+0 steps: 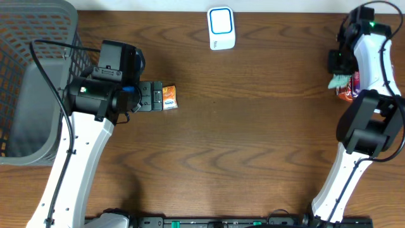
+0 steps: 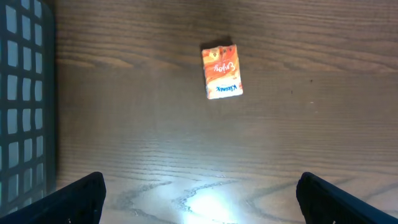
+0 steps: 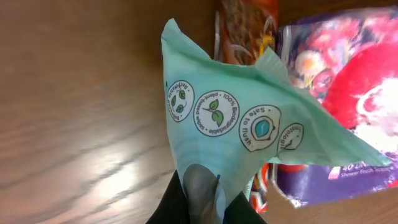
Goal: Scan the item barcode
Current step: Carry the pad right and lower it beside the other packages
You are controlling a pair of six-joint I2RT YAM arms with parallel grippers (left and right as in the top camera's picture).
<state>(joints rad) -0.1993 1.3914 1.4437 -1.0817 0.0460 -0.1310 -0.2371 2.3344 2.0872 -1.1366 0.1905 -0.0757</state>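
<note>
Right gripper point(image 3: 200, 186) was pinched shut on one corner of the mint-green soft plastic wipes pouch point(image 3: 249, 118), which hung limp just beside the purple patterned pack point(image 3: 348, 81) at the right edge of the table, well apart from the white, blue-faced scanner point(image 1: 221, 28). Left gripper point(image 2: 199, 202) stood wide open and empty above the small orange tissue packet point(image 2: 221, 71). A good scan probably called for carrying the pouch over steadily, keeping it flat, and turning its barcode face, not visible here, toward the scanner.
</note>
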